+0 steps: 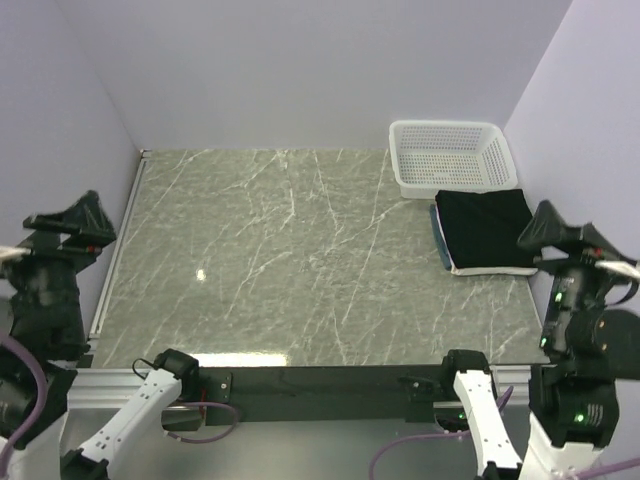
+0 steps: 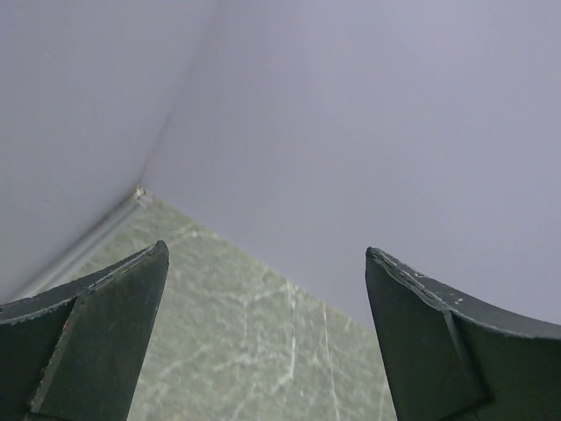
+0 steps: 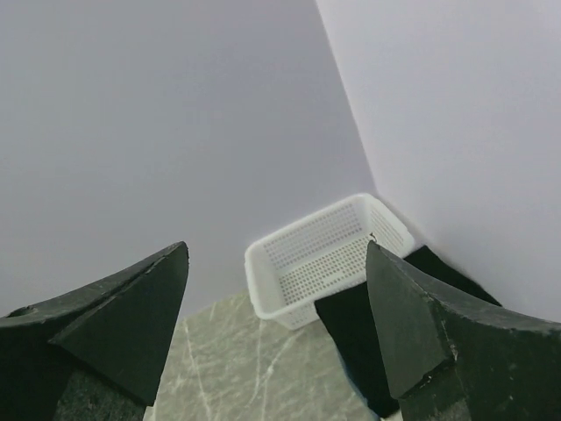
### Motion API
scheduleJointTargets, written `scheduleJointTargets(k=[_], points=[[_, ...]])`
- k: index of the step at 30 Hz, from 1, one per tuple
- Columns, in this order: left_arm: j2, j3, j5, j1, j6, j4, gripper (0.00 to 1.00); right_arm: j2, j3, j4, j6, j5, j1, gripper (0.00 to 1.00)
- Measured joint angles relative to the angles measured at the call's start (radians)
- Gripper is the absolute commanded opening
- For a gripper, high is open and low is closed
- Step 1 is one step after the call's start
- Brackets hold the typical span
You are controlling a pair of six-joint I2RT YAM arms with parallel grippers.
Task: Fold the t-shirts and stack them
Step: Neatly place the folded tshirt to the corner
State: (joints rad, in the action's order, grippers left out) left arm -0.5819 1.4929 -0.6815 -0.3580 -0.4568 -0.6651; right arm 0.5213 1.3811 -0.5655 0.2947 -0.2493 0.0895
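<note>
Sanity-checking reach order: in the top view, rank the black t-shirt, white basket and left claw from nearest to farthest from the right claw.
1. black t-shirt: folded, just left of the right claw.
2. white basket: far right corner, behind the shirt.
3. left claw: opposite side, far left.

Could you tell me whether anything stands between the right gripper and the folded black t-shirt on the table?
Nothing visible does. The open right gripper hangs right beside the folded black cloth t-shirt, at its right edge. The white plastic mesh basket sits beyond the shirt's far edge, not between them.
</note>
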Motion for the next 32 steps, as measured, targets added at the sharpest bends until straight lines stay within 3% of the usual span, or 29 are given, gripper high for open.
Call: scheduleJointTargets(k=[6,17,32], points=[[0.148,-0.214,-0.031,-0.001,0.057,0.159,0.99,-0.129,-0.158,0.014,-0.053,-0.072,-0.017,0.90],[0.142,-0.427,-0.016,-0.003,0.043,0.292,0.99,-0.183,-0.239,0.056,-0.120,-0.063,-0.020,0.92],[0.126,-0.555,-0.014,-0.003,-0.007,0.452,0.99,-0.186,-0.285,0.099,-0.136,-0.047,-0.024,0.94]])
